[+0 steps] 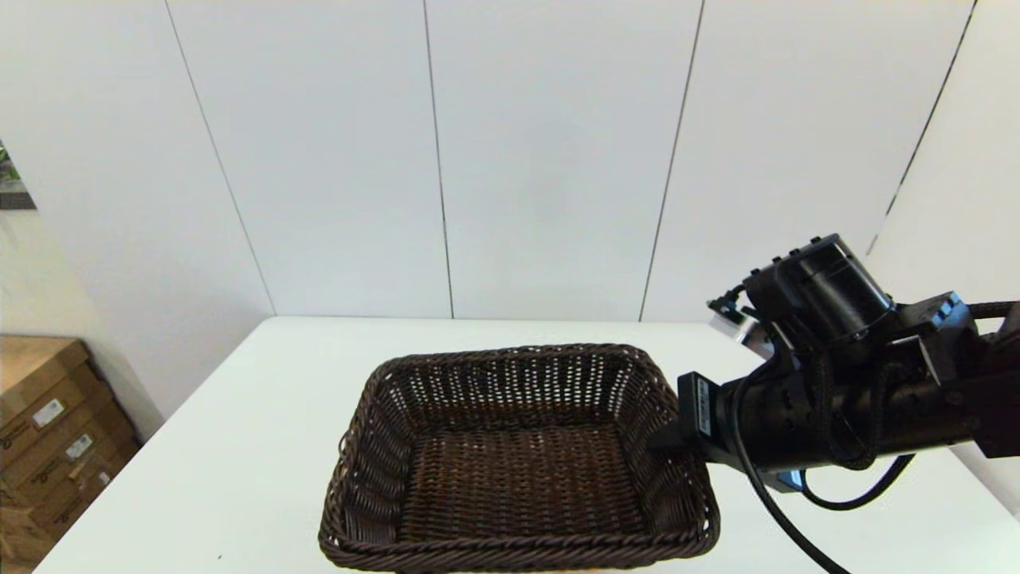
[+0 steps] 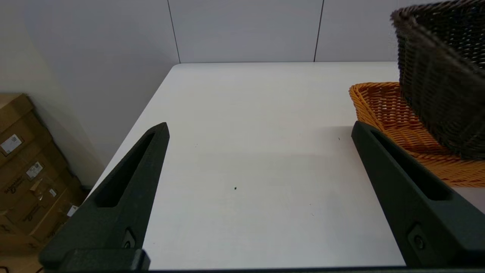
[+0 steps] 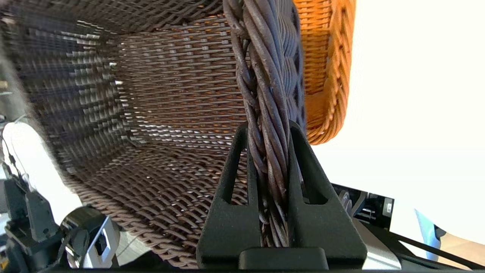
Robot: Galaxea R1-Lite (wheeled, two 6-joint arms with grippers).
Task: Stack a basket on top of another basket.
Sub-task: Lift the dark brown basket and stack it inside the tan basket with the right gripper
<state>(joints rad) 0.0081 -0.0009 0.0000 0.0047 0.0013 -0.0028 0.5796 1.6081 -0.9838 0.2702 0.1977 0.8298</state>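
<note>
Right pincer: my right gripper [image 3: 268,131] is clamped on the braided rim of the dark brown basket [image 1: 514,458], one finger inside the wall and one outside, on the basket's right side as the head view shows it.

Dark brown basket: I hold it lifted off the white table [image 1: 239,446], and in the left wrist view it hangs tilted above the orange-tan basket [image 2: 394,113]. In that view its lowest edge looks close to the orange rim; whether they touch I cannot tell.

Orange-tan basket: it sits on the table under the dark one. From the head view it is hidden beneath the dark basket; my right wrist view shows its orange wall just beyond the rim I am gripping.

Left pincer: my left gripper [image 2: 259,129] is raised over the bare table on the left side, fingers spread wide with nothing between them, well apart from the dark basket and near the orange one's left end.

Right arm: it reaches in from the right edge of the head view, level with the basket's rim.

Beyond the table: cardboard boxes [image 1: 48,430] stand on the floor at the far left.
</note>
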